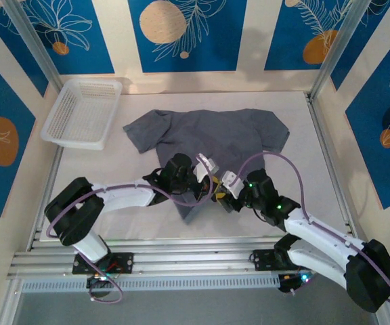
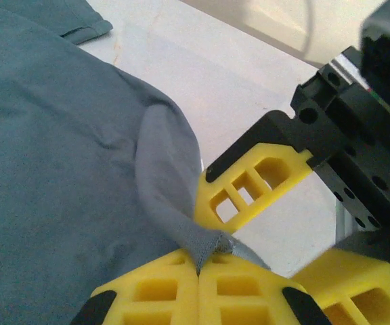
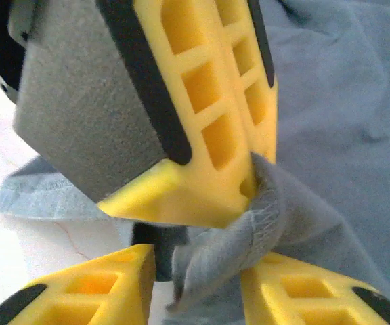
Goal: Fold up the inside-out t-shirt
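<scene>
Desk: Where is the inside-out t-shirt (image 1: 212, 132)?
Operator: Spread flat mid-way across the table (image 1: 317, 196), hem toward my arms. My left gripper (image 2: 198, 271) pinches a fold of that hem, fingers pressed together.
Desk: And the right gripper (image 3: 195, 288)?
Operator: Fingers apart, bunched hem between them, apparently unclamped.

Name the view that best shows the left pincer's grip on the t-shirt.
Left wrist view: the left pincer sits shut on a pinched ridge of the t-shirt, close and sharp. The right wrist view shows the same pinch from the side. The top external view shows the grip too small to read.
</scene>
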`<state>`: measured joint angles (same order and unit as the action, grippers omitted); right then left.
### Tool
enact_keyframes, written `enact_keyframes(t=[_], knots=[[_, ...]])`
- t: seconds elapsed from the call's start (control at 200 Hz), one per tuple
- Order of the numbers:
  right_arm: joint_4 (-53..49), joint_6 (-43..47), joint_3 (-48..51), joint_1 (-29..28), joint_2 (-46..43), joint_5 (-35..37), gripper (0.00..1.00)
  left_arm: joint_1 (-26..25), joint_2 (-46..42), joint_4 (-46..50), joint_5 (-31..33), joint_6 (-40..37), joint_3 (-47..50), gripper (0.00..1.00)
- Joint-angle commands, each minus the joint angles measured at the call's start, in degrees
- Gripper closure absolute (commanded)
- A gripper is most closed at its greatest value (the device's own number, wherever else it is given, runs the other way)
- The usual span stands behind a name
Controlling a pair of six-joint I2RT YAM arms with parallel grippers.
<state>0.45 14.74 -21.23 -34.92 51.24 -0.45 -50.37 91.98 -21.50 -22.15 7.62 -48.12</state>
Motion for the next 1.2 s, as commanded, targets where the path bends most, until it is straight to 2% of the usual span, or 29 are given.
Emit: enact_keyframes(t=[0.0, 0.05, 0.09, 0.165, 0.25, 0.3, 0.46, 0.575, 0.725, 0.8, 0.915, 0.975, 1.12, 1.195], knots=[[0.82, 1.24, -2.10, -0.16, -0.64, 1.89, 0.80, 0.78, -0.93, -1.75, -0.96, 0.47, 0.95, 1.00], [-0.91, 1.35, -2.37, -0.02, -1.24, 1.39, 0.92, 1.09, -1.30, -1.49, -0.25, 0.29, 1.39, 0.97], [-1.74, 1.26, -2.53, 0.08, -1.56, 1.08, 1.00, 1.15, -1.79, -0.60, 0.67, -0.25, 1.61, 0.87], [-1.64, 0.39, -2.49, 0.33, -1.71, 0.89, 1.00, 1.15, -3.62, 0.57, 2.23, -1.54, 2.97, 0.56], [-0.07, -0.77, -2.65, 0.76, -1.19, 0.57, 1.00, 1.07, -6.53, -1.65, 2.69, -1.77, 6.66, 0.38], [0.42, -1.09, -3.05, 1.23, -0.60, -0.02, 1.00, 0.74, -7.41, -1.24, 2.76, -2.94, 8.08, 0.32], [-0.17, -1.42, -4.93, 2.47, 0.69, -0.78, 1.00, -2.30, -5.13, 5.98, 4.62, -8.41, 7.22, 0.24], [-0.71, -1.45, -5.26, 2.92, 0.40, -0.96, 1.00, -4.35, -1.26, 7.53, 10.50, -9.23, 4.37, 0.22], [-2.01, -1.78, -5.22, 3.19, -0.34, -1.14, 1.00, -4.54, -1.10, 2.83, 25.35, -6.13, 4.69, 0.22], [-2.46, -1.82, -5.09, 3.19, -0.65, -1.37, 1.00, -4.43, -2.18, 1.22, 28.32, -6.58, 5.30, 0.23], [-2.63, -1.46, -4.87, 3.29, -0.84, -1.83, 1.00, -4.27, -3.51, 1.27, 29.36, -7.82, 5.32, 0.28], [-2.89, -1.39, -4.87, 3.29, -0.81, -1.95, 1.00, -4.07, -3.99, 1.58, 29.03, -8.10, 5.19, 0.34], [-3.54, -1.43, -4.67, 3.36, -0.85, -1.71, 1.00, -3.80, -5.37, 2.12, 30.17, -7.63, 5.13, 0.61], [-4.47, -1.01, -4.69, 3.45, -0.85, -1.60, 1.00, -3.40, -7.37, 1.73, 30.23, -6.47, 5.57, 0.66]])
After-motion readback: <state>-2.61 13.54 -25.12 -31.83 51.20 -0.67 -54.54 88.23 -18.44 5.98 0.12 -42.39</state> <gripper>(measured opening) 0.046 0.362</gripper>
